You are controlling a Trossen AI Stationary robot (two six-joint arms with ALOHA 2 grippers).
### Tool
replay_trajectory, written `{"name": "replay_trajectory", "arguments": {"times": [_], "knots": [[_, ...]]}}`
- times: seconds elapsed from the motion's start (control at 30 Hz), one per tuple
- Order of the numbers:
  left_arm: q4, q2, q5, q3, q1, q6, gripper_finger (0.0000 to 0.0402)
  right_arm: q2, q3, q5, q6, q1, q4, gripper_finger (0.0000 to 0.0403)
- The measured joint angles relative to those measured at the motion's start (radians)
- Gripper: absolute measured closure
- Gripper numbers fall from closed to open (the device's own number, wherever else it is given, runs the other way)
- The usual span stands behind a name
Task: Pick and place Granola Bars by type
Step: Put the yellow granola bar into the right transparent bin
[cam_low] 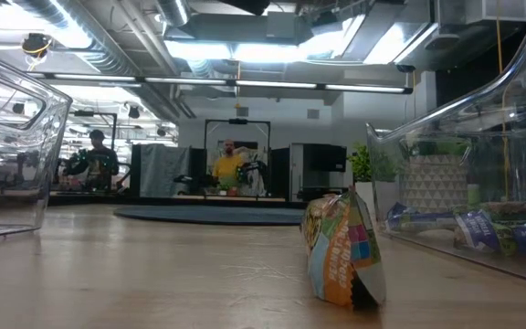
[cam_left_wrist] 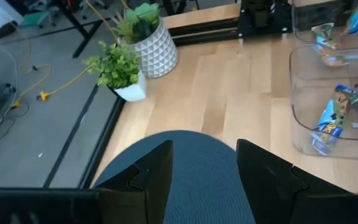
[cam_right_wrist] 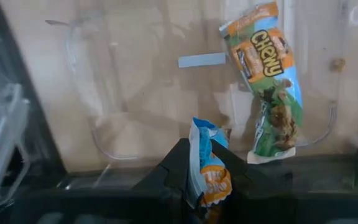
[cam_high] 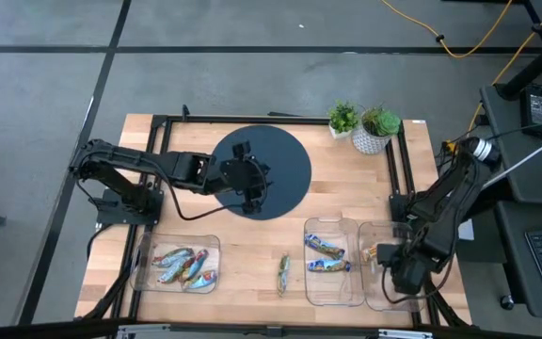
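Right hand (cam_right_wrist: 207,186) grips 1 blue bar (cam_right_wrist: 205,167) over the tray at 4 o'clock (cam_high: 376,299). Left hand (cam_left_wrist: 204,180) waits, fingers apart. 1 bar (cam_high: 283,273) lies on the table (cam_high: 252,259); more wait at 8 o'clock.

One camera looks straight down on the whole counter (cam_high: 252,254) from above, a second sits at counter height gazing level into the room, and each wrist camera peers close past its own fingers, the overhead and left wrist views sharing the dark round mat (cam_high: 276,169).
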Motion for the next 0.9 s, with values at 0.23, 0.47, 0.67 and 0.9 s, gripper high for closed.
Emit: {"name": "replay_trajectory", "arguments": {"times": [0.23, 0.47, 0.67, 0.9], "knots": [[0.000, 0.000, 0.052, 0.000, -0.001, 0.003, 0.0233, 0.059, 0.000, 0.019, -0.020, 0.000, 0.078, 0.0356], [-0.003, 0.000, 0.098, -0.001, -0.003, 0.003, 0.0233, 0.066, 0.000, 0.067, 0.007, 0.000, 0.145, 0.0322], [-0.004, 0.000, 0.145, -0.001, -0.003, 0.002, 0.0233, 0.065, 0.000, 0.094, 0.039, 0.000, 0.142, 0.0276], [-0.020, 0.023, 0.265, -0.002, 0.003, -0.084, 0.0233, 0.064, 0.000, 0.093, 0.059, 0.000, 0.149, 0.0234]]}}
